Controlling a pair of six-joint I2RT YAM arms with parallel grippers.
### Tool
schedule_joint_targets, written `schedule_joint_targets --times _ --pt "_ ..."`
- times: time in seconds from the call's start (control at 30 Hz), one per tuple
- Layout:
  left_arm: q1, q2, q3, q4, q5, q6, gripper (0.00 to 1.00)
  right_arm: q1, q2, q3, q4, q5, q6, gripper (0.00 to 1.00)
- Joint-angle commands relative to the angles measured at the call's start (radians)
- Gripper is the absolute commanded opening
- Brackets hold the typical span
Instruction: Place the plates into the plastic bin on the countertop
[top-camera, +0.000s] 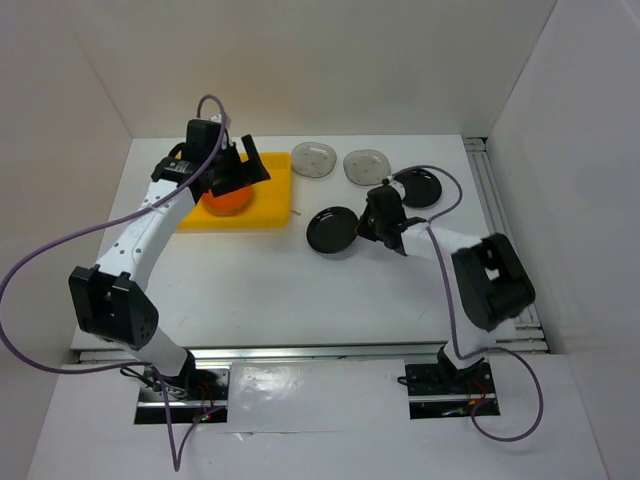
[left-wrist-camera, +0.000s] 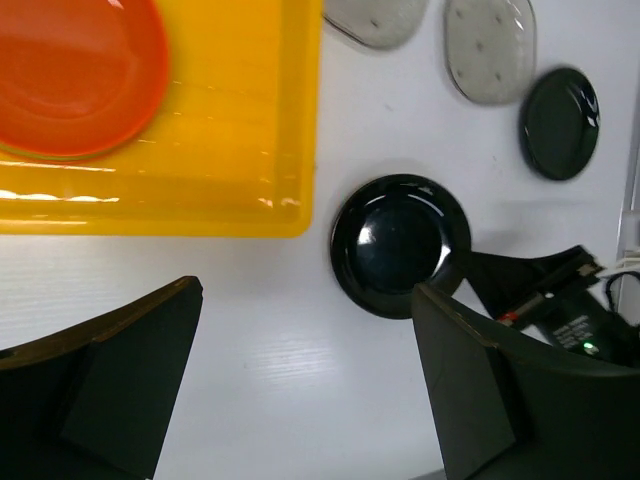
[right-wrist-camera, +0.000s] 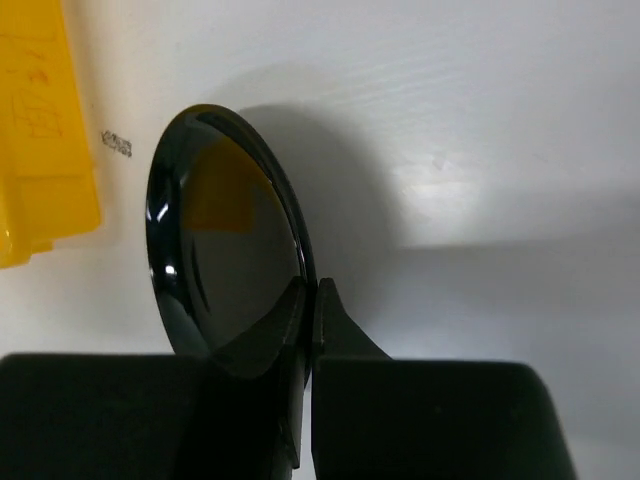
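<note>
Seen from above, the matte white countertop (top-camera: 260, 290) carries a shallow, low-walled yellow bin (top-camera: 270, 205) of bright plastic at about ten o'clock, with a round orange plate (top-camera: 228, 203) lying inside it. The left gripper (top-camera: 237, 172) hangs over the bin, above that plate. Toward twelve o'clock two translucent grey plates (top-camera: 312, 160), rounded-square in outline, lie side by side on the white surface. A glossy round far black plate (top-camera: 420, 187) sits at two o'clock. Near the centre is the held black plate (top-camera: 333, 230), met at its three-o'clock rim by the right gripper (top-camera: 385, 225). In the left wrist view, the left gripper's dark, flat fingers (left-wrist-camera: 110, 390) stand wide apart at seven and five o'clock with only bare surface between them, so it is released and empty. The orange plate gleams smooth at ten o'clock inside the bin, and the held black plate lies just past the bin's rounded corner, apart from it. In the right wrist view, the right gripper's fingers (right-wrist-camera: 345, 340) are pinched tight on the thin lower rim of the held black plate. The plate shows as a narrow, mirror-like oval with a yellow reflection, and whether it rests on the surface cannot be told. The bin's ribbed wall stands clear of it at nine o'clock.
</note>
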Motion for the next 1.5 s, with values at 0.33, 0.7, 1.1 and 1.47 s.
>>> schedule_joint_targets --times 0.33,0.7,1.1,1.47 --pt "-0.045 0.162 0.064 0.091 0.566 0.139 0.99 0.057 -0.481 -0.101 0.019 -0.016 -0.036 0.00" --pt "-0.086 0.261 0.086 0.074 0.620 0.168 0.80 0.004 -0.383 -0.143 0.355 -0.280 0.077 0.00" --pt "-0.055 0.257 0.106 0.074 0.424 0.133 0.00 -0.015 -0.381 -0.111 0.220 -0.194 0.016 1.00" --pt "0.363 0.176 -0.152 0.401 0.321 -0.154 0.00 -0.087 -0.602 -0.219 -0.108 0.089 -0.067 1.00"
